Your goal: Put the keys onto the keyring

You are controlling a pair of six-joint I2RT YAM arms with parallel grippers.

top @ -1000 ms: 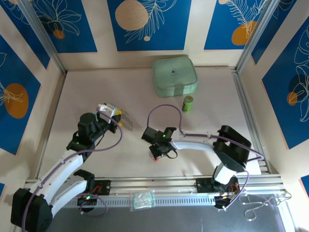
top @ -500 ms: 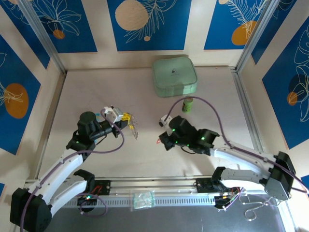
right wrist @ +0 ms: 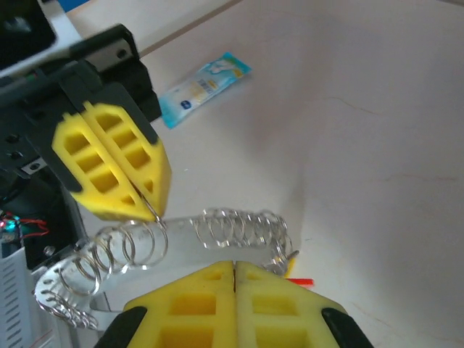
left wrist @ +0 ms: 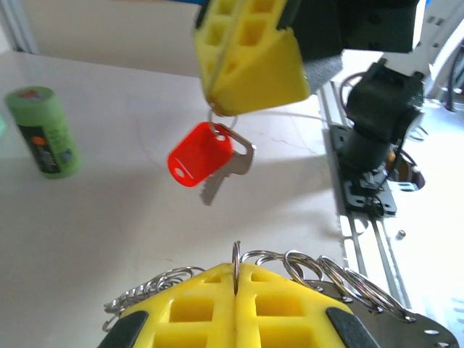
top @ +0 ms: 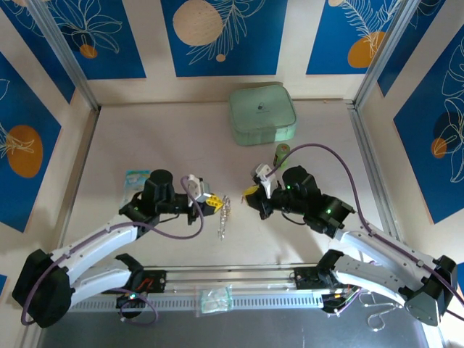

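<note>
**Both grippers clamped: keyring on the left, red key on the right, tip to tip over mid-table**

From my seat the table [top: 145,138] fills most of the top view. The left arm [top: 94,246] reaches in from the near-left corner and the right arm [top: 377,250] from the near-right. Their tips face each other near the middle with a small gap between them.

The pale green case [top: 262,114] sits flat at the far edge, well apart from both tips.

The left gripper [left wrist: 235,270] is pinched fully together on the keyring [right wrist: 217,230]. The wire is caught between its yellow fingers, the coils fan out to either side, and the rest of the loop hangs below them, clear of the table.

The right gripper [right wrist: 234,267] also has its fingers pressed flat together. My left wrist camera shows it gripping the small ring of the red key [left wrist: 199,156]. The key dangles under its tips with the blade pointing down, above the table and just beyond the keyring. I cannot tell whether key and keyring touch.

The green cylinder [left wrist: 42,130] stands between the case and the right gripper. A blue packet [right wrist: 203,83] lies flat beside the left arm.
</note>
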